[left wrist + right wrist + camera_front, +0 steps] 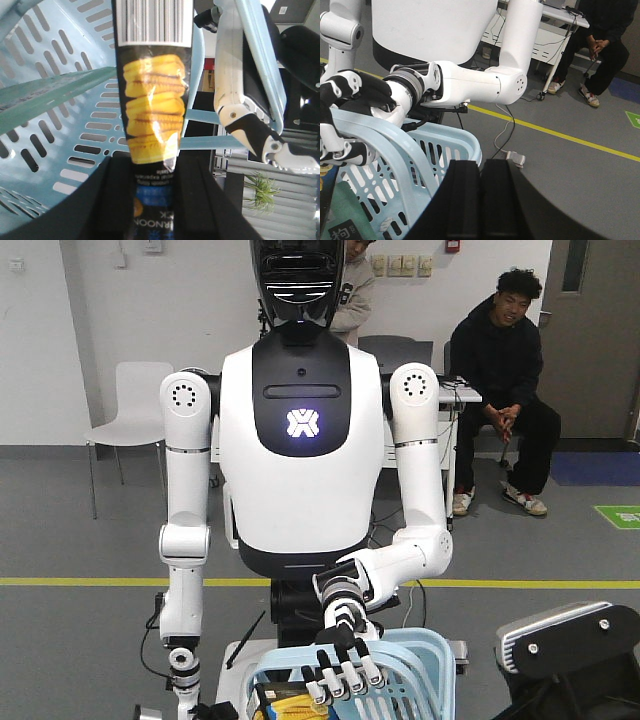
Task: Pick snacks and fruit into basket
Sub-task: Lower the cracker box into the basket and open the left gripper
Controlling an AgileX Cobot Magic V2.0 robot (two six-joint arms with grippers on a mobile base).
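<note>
The basket (75,45) fills nine to twelve o'clock of the left wrist view, the green snack pouch (50,95) lying inside at nine. The left gripper (152,200) pinches a biscuit pack (152,100); release it low, inside the rim. The right gripper (480,200) is closed, empty. No fruit shows.

Basket (425,665) sits low and centre, right in front of me. Humanoid (300,490) stands behind it, its hand (345,665) on the basket handles. Snacks (342,207) lie inside the basket. Pouch (152,100) stands in my left gripper (155,167), between the jaws, basket's inside behind it. Right gripper (481,170) is outside the basket, on its right. Man (505,360) sits behind the humanoid to the right, chair (135,400) behind to the left.
</note>
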